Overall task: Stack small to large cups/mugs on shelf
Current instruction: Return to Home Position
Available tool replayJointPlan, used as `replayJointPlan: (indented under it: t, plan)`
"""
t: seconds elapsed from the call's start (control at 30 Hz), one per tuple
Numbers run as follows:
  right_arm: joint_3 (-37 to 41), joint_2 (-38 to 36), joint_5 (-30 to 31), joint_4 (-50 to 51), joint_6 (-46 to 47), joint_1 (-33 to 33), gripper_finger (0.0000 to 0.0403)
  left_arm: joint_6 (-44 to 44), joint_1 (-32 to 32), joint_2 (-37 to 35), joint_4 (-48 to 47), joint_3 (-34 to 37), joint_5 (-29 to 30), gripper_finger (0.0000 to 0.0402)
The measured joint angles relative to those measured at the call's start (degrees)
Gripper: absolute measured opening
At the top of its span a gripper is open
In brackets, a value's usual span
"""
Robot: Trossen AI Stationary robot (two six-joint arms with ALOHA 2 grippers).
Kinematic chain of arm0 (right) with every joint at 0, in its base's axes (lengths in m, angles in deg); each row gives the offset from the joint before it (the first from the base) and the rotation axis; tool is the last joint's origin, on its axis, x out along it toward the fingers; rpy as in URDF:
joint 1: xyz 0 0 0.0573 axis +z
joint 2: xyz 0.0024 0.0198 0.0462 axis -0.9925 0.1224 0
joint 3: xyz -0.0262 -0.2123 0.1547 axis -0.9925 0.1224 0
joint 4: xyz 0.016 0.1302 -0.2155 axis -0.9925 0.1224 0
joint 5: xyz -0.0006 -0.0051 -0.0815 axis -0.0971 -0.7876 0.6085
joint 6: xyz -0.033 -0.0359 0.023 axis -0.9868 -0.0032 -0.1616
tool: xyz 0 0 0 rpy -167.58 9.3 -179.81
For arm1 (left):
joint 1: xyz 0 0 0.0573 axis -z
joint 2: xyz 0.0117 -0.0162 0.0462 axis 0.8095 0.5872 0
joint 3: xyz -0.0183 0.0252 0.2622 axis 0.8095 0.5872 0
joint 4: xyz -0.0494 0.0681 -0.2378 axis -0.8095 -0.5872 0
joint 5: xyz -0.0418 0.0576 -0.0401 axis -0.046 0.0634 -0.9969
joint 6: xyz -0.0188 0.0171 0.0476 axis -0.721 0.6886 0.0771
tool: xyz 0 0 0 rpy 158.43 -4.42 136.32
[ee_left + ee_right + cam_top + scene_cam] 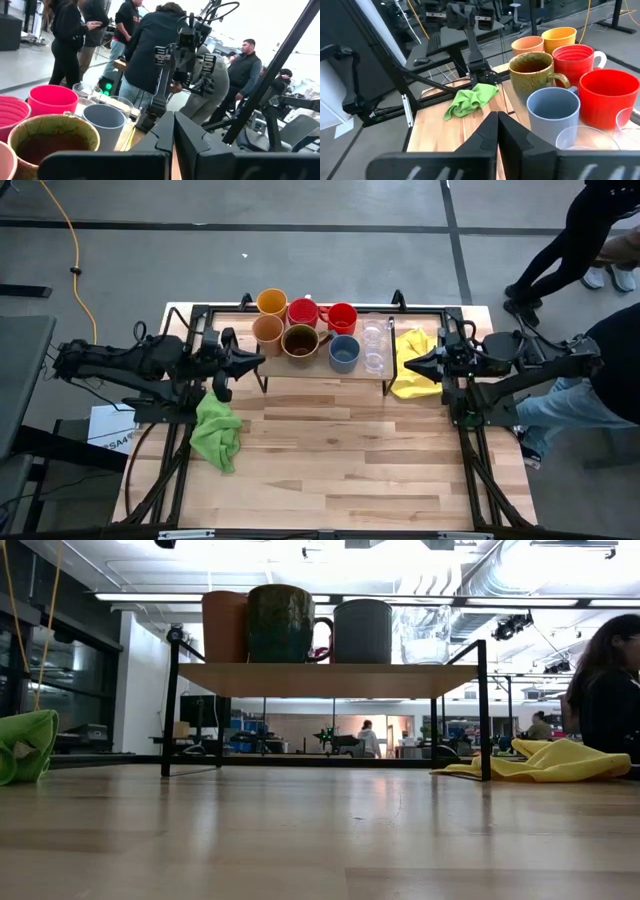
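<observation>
Every vessel stands on the shelf (322, 371) in the upper centre of the high view. They are the yellow-orange cup (272, 302), tan cup (267, 330), red mugs (303, 311), brown mug (300, 340) and blue-grey mug (344, 353), with the clear glasses (374, 333) at its right end. The left gripper (260, 360) hangs just beside the shelf's left end, jaws pressed together on nothing. The right gripper (401, 365) mirrors it at the right end — jaws likewise closed and empty. On the table (340, 450), a green cloth (217, 430) lies lower left and a yellow cloth (412, 375) beneath the right gripper.
</observation>
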Motion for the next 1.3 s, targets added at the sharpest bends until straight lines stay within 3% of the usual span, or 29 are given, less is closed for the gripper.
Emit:
replayJointPlan:
  t: [0.27,0.47,0.67,0.93,1.17,1.3]
  plan:
    - [0.37,-0.84,-2.68,-4.06,-1.84,0.00,0.0000,1.95,-0.13,-2.24,-0.22,0.00,0.32,0.0000]
    - [12.29,-3.26,-6.77,-20.71,-3.06,-0.33,0.0000,2.64,-0.13,-3.84,-0.42,0.00,0.32,0.0000]
    - [24.00,-14.31,-9.12,-23.33,3.29,-5.75,0.0000,2.62,-0.13,-4.35,-0.63,0.00,1.39,0.0000]
    - [29.52,-32.87,-11.54,-16.32,3.91,-9.92,0.0000,1.31,-0.13,-4.39,-0.82,0.02,2.18,0.0000]
    - [44.91,-38.26,-10.12,-31.18,7.01,-9.90,0.0000,0.02,-0.13,-4.39,-0.91,0.01,2.20,0.0000]
    - [49.88,-38.81,-10.07,-35.36,8.47,-9.90,0.0000,-0.03,-0.13,-4.39,-1.06,0.01,2.35,0.0000]
